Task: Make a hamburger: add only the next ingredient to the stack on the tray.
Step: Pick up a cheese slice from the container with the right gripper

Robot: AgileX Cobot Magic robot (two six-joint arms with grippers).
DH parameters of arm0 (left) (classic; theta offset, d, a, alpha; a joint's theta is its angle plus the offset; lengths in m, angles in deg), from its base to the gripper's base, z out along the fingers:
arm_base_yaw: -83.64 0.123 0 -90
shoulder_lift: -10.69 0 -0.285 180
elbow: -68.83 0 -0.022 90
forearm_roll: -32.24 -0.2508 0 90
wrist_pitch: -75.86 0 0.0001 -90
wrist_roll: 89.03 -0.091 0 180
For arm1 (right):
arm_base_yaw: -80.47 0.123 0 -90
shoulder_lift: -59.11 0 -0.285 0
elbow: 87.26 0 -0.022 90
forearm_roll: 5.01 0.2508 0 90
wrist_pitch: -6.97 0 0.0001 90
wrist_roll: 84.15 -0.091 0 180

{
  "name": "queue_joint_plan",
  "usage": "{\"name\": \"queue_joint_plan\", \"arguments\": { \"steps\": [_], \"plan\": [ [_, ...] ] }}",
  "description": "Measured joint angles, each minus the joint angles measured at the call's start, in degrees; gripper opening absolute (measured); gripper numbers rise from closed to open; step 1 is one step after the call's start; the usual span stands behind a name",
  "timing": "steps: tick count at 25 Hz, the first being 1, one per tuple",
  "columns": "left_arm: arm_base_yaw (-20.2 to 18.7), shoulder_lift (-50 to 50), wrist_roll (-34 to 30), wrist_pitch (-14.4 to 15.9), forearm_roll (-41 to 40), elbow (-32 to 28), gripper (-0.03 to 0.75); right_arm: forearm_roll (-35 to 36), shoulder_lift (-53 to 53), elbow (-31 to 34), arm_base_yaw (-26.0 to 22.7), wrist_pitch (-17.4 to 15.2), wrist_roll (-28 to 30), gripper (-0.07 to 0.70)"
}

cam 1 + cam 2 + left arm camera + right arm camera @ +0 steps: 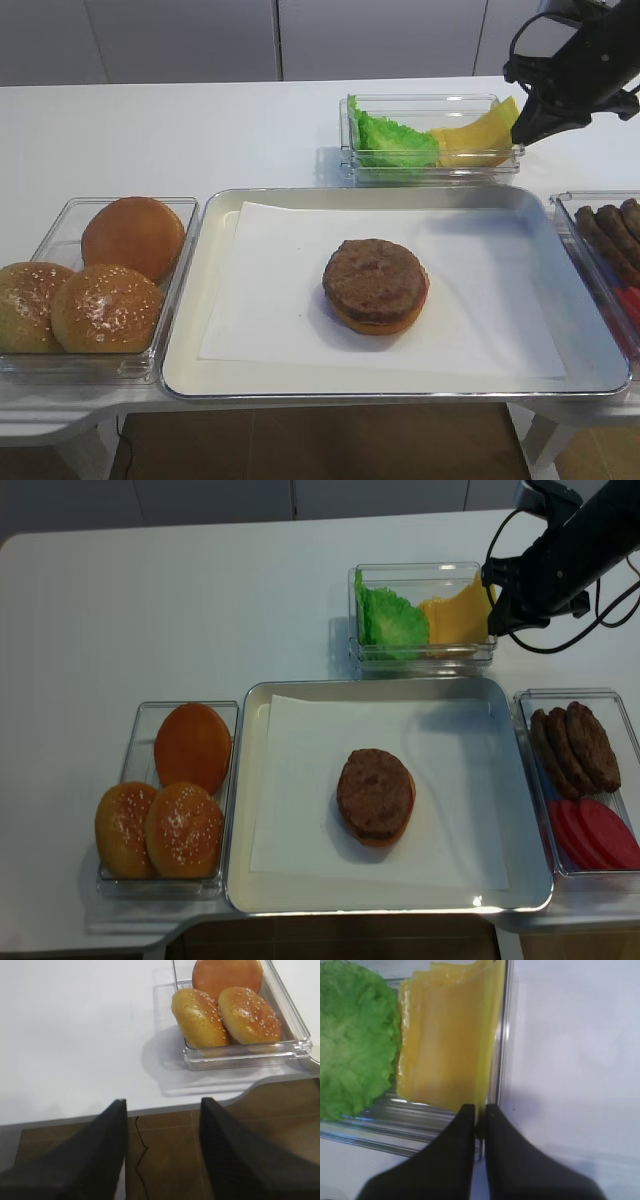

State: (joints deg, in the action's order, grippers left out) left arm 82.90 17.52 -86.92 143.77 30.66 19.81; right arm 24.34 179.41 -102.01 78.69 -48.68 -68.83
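**Pinching the cheese slice at the bin's right end**

Your right gripper (480, 1122) is pressing its black, wedge-shaped fingers together on the lower edge of the cheese slice (447, 1042) — a thin, smooth, pale-yellow sheet that is bending upward and leaning against the right wall of the clear plastic bin (432, 165). Beside it in the same bin, the ruffled green lettuce leaf (352, 1040) is lying crinkled and matte, just touching the cheese's left edge.

You are seeing the stack (376, 285) sitting near the middle of the tray (200, 370): a round, coarse brown patty on a flat orange-tan bun half, resting on the white paper liner. The tray is a silver metal rectangle with rounded corners and a raised rim, and it is lying well apart from the cheese.

Your left gripper (162, 1150) is hovering with its dark fingers spread wide and nothing between them — near the table's front edge, below the bin of domed buns (220, 1010).
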Motion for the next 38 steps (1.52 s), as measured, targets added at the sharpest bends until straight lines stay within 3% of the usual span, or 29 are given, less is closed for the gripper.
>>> {"name": "queue_joint_plan", "arguments": {
  "steps": [12, 34, 38],
  "plan": [
    [0.0, 0.0, 0.0, 0.0, 0.0, 0.0, 0.349, -0.1, 0.0, 0.0, 0.0, 0.2, 0.0, 0.137],
    [0.0, 0.0, 0.0, 0.0, 0.0, 0.0, 0.349, 0.6, 0.0, 0.0, 0.0, 2.0, 0.0, 0.142],
    [0.0, 0.0, 0.0, 0.0, 0.0, 0.0, 0.349, 0.6, 0.0, 0.0, 0.0, 2.0, -0.1, 0.093]
  ]
}}
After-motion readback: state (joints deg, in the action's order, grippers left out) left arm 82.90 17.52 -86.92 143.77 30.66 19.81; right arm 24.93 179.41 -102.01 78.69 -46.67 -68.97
